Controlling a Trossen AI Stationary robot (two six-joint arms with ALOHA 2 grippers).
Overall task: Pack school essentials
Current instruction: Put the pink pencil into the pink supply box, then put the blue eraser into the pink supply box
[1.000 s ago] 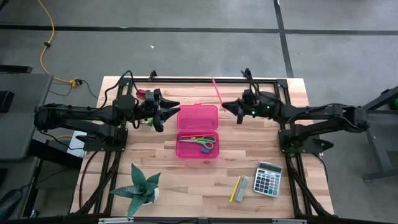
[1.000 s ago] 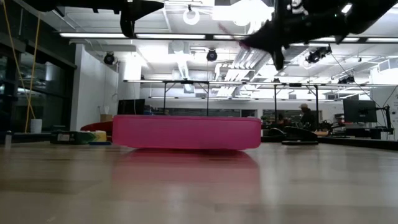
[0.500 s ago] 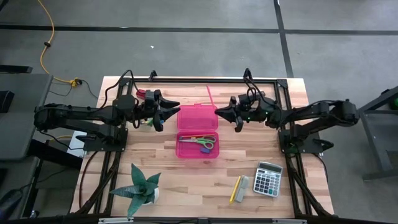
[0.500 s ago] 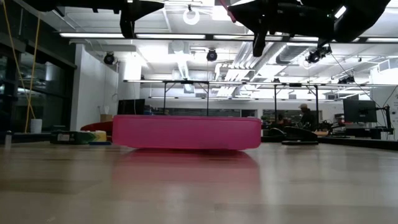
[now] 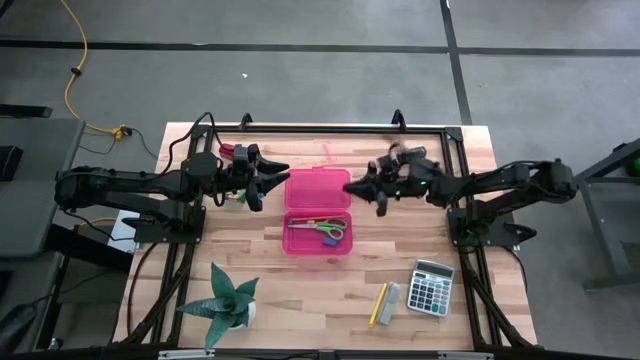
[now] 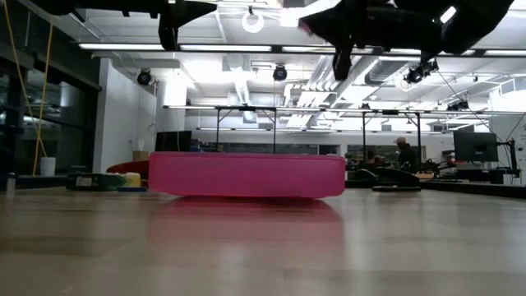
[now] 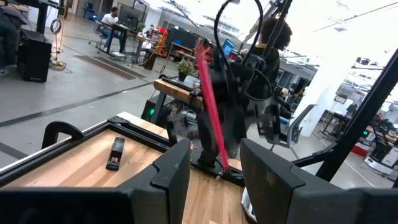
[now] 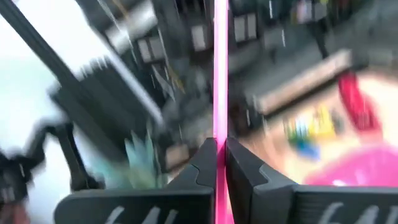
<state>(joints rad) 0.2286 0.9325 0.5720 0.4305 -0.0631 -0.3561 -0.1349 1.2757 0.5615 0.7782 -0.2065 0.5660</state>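
Right arm is carrying a pencil beside the open case

The right end effector (image 5: 352,184) is pinching a thin pink pencil (image 8: 220,74) tight between its closed fingers, hanging in the air just beside the raised lid of the pink plastic hinged case (image 5: 318,211). Inside that case, green-handled scissors (image 5: 322,228) are lying flat. The left end effector (image 5: 268,178) is hovering on the case's other side, fingers parted and gripping nothing. Near the front edge of the wooden surface (image 5: 300,280), a yellow pencil (image 5: 378,303) and a small grey block (image 5: 391,298) are waiting next to a grey calculator (image 5: 433,287), with a green spiky plant (image 5: 226,300) off to the left.
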